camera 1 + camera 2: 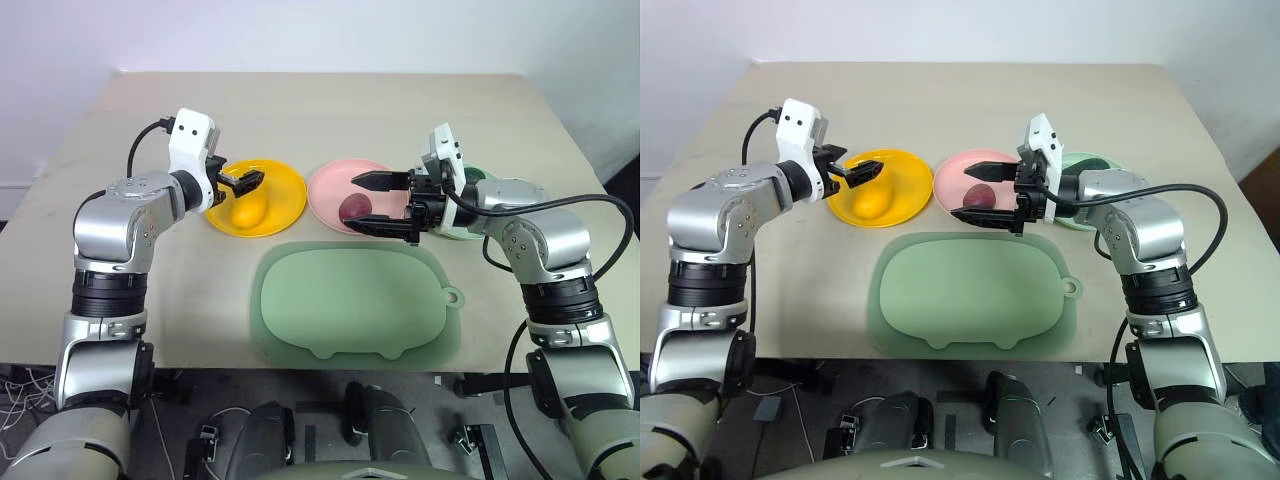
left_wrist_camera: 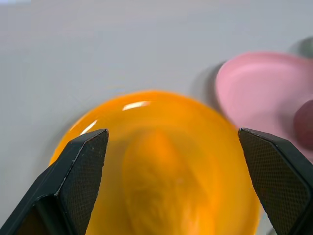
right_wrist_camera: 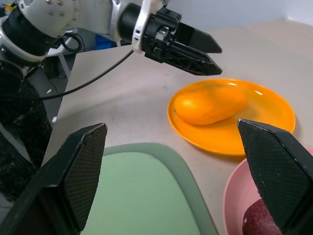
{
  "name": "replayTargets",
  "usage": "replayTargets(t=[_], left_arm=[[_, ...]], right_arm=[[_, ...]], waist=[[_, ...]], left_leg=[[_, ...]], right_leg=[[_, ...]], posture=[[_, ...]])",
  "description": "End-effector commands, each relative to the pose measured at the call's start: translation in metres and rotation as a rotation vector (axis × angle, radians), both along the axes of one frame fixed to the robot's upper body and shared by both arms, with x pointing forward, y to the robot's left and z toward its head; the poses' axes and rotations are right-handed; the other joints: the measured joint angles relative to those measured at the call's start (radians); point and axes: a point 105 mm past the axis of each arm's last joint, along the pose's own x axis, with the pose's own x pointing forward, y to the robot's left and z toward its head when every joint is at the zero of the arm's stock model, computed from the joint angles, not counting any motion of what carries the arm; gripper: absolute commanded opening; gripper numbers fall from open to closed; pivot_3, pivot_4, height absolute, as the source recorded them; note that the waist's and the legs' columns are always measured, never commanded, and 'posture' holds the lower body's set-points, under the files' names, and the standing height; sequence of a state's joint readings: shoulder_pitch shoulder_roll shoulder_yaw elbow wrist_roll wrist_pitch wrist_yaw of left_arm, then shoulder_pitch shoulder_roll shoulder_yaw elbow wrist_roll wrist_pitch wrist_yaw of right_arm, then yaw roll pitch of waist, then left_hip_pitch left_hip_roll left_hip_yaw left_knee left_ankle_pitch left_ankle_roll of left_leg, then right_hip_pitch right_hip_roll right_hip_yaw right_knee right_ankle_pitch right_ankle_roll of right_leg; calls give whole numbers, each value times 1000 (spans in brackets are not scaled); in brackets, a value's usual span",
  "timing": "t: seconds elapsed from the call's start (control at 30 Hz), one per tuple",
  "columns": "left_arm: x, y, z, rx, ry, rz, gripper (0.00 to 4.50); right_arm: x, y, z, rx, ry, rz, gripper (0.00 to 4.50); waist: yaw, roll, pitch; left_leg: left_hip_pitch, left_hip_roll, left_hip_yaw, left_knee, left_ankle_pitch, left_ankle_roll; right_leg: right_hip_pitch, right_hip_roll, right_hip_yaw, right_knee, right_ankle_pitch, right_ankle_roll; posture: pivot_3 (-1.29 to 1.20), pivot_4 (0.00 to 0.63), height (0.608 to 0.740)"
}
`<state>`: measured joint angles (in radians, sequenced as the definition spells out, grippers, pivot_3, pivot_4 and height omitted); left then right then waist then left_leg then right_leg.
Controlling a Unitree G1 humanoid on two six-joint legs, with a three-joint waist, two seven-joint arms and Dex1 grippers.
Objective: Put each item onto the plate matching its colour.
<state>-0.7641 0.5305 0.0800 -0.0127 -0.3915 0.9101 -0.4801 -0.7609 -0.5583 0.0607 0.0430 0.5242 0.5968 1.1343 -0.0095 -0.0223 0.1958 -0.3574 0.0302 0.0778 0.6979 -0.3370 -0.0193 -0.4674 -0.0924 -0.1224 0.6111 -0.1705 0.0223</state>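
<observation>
Beige rectangular table (image 1: 330, 110), matte top, evenly lit; plain white wall (image 1: 300, 30) behind; dark floor with cables beneath the near edge.

Bright, even overhead light; soft faint shadows on beige worktop (image 1: 330, 110). Left wrist view blurred throughout: glossy round yellow-orange plastic plate (image 2: 161, 161) ahead of gripper smeared, white glare streaks on far rim. Right wrist view sharp, near gripper fingers (image 3: 78, 171) slightly soft.
</observation>
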Motion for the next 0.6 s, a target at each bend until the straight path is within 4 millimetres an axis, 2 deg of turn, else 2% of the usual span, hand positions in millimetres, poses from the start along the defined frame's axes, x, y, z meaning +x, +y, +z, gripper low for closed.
replayTargets(t=[0.03, 0.17, 0.27, 0.33, 0.47, 0.6], left_arm=[[-20, -17, 20, 0, -113, -121, 4450], [-30, -19, 29, 29, -209, -165, 4450], [-34, -20, 40, -33, -310, -182, 4450], [-35, -17, 39, -1, -358, -161, 4450], [-47, -23, 31, -27, -351, -247, 4450], [-70, -35, 12, -117, -255, -393, 4450]], right_arm=[[4, -2, 11, 30, -51, -24, 4500], [12, -7, 8, 32, -54, -62, 4500], [23, -16, 6, 47, -55, -126, 4500], [31, -23, 4, 54, -72, -180, 4500], [40, -38, 0, 100, -51, -257, 4500], [48, -53, -10, 96, -40, -329, 4500]], waist=[[0, 0, 0], [0, 0, 0], [0, 0, 0], [0, 0, 0], [0, 0, 0], [0, 0, 0]], left_leg=[[0, 0, 0, 0, 0, 0], [0, 0, 0, 0, 0, 0], [0, 0, 0, 0, -1, 1], [0, 0, 0, 0, -1, 2], [0, 0, 0, 0, -1, 1], [1, 0, 0, 0, -1, 3]], right_leg=[[0, 0, 0, 0, 0, 0], [0, 0, 0, 0, 0, 0], [0, 0, 0, 0, 0, 0], [0, 0, 0, -1, 0, 0], [0, 0, 0, 0, 0, 0], [0, 0, 0, 0, 0, 0]], posture=[[0, 150, 740], [0, 150, 740], [0, 150, 740], [0, 150, 740], [0, 150, 740], [0, 150, 740]])
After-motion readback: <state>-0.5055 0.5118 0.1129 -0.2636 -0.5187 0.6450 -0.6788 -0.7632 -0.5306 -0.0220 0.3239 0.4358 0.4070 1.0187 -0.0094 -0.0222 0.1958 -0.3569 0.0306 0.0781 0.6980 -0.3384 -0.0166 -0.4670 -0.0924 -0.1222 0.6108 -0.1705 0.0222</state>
